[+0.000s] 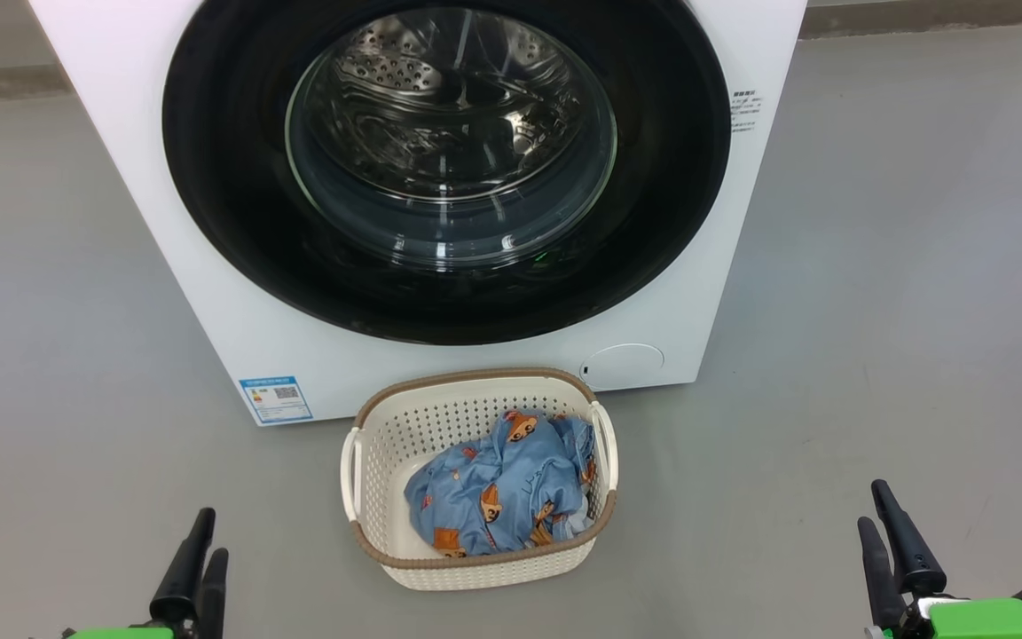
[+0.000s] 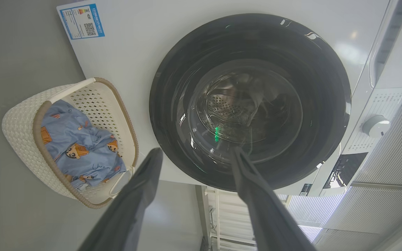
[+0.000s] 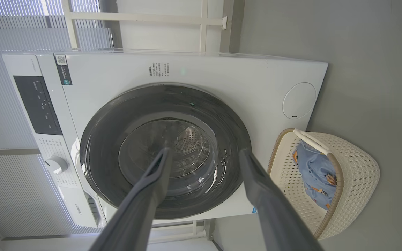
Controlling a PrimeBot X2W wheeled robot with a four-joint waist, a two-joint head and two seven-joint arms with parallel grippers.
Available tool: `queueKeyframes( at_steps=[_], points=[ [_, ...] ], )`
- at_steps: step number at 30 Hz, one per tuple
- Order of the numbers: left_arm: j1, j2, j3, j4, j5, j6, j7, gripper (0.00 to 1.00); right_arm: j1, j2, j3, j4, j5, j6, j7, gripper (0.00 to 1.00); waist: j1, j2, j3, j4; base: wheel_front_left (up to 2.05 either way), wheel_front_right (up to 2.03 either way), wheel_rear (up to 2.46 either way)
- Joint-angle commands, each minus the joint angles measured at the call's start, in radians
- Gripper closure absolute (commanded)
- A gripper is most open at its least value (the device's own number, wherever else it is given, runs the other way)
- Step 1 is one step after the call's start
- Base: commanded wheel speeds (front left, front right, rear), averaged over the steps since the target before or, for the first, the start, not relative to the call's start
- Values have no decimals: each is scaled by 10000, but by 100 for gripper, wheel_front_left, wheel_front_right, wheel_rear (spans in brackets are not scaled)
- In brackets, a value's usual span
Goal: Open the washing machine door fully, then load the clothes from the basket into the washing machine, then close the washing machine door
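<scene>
The white washing machine (image 1: 209, 293) stands in front of me with its round glossy black door (image 1: 218, 177) shut flat against the front; the steel drum shows through the glass bowl. On the floor before it sits the cream basket (image 1: 387, 453), holding the light blue clothes (image 1: 498, 488) printed with orange animals. My left gripper (image 1: 209, 532) rests low at the left and my right gripper (image 1: 875, 506) low at the right, both well short of basket and machine. In the wrist views the left gripper (image 2: 195, 153) and right gripper (image 3: 204, 153) have their fingers spread apart with nothing between them, so both are open.
Grey floor (image 1: 901, 266) surrounds the machine and basket. A blue label sticker (image 1: 276, 399) and a round white flap (image 1: 624, 364) mark the machine's lower front. Its control panel with a dial (image 3: 56, 164) is at the top. White blinds (image 3: 12, 31) and a white frame (image 3: 145, 17) stand behind.
</scene>
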Motion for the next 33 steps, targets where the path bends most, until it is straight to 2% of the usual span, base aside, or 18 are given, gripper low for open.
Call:
queueKeyframes(
  at_steps=[1,11,33],
  points=[
    [-376,241,6,-334,175,-13,-99,0,-420,-82,101,-298,-126,1,-71,0,-1,0,5,-3,0,0,0],
    [-455,495,-167,-527,967,-16,-425,0,-550,-161,249,-428,-1184,0,-364,0,-2,0,19,-35,0,0,0],
    [-510,989,-507,-949,3718,-22,-1103,0,-711,-264,631,-717,-4379,-2,-1038,0,-2,0,-18,-73,0,0,0]
  ],
)
